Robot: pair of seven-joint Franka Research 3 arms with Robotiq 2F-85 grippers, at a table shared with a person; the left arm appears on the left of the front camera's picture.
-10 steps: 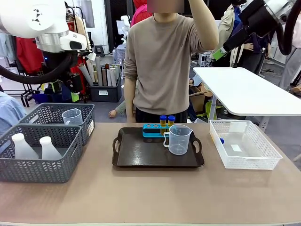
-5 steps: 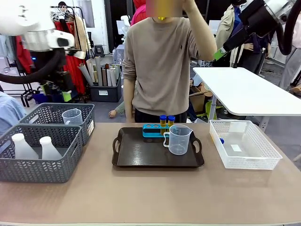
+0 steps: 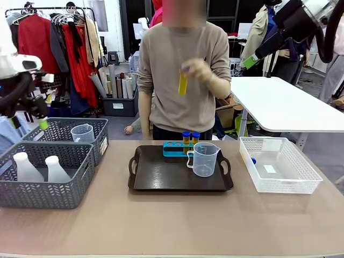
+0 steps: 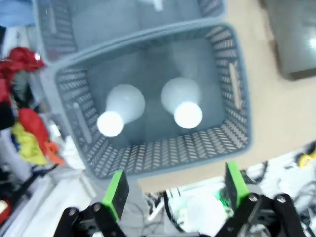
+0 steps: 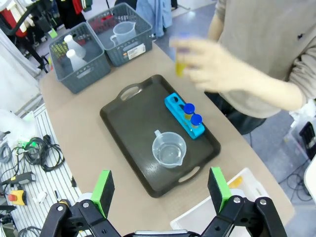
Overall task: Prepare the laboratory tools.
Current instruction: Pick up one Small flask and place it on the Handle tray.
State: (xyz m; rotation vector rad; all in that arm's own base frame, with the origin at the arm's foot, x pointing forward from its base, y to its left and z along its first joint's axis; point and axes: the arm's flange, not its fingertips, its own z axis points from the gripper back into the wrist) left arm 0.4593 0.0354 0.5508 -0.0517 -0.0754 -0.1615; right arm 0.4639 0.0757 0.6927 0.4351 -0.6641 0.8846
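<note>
Over the last second the left arm has been swung to the left and lowered a little, to above the nearer grey basket. The left claw (image 4: 175, 190) is now held over the nearer grey basket (image 4: 232, 89), with its jaws spread wide and nothing gripped. The two white flasks (image 4: 187, 106) are seen straight below it, upright and side by side. In the same interval the person's hand (image 3: 200, 70) has been lowered from head height to chest height, with a yellow tube (image 3: 183, 83) held in it above the tray (image 3: 161, 177). The right claw (image 5: 160, 190) has been kept high over the table, likewise wide open and empty. On the tray, two blue-capped tubes (image 3: 191, 137) are stood in the blue rack (image 3: 173, 150), with a clear measuring jug (image 3: 203, 159) just in front of them. A second jug (image 3: 82, 133) is left in the farther grey basket (image 3: 56, 131). It may be judged that a flask is being lined up as the next thing to be fetched, while the yellow tube is being brought toward the rack by the person. The set is thus judged to be only partly laid out.
</note>
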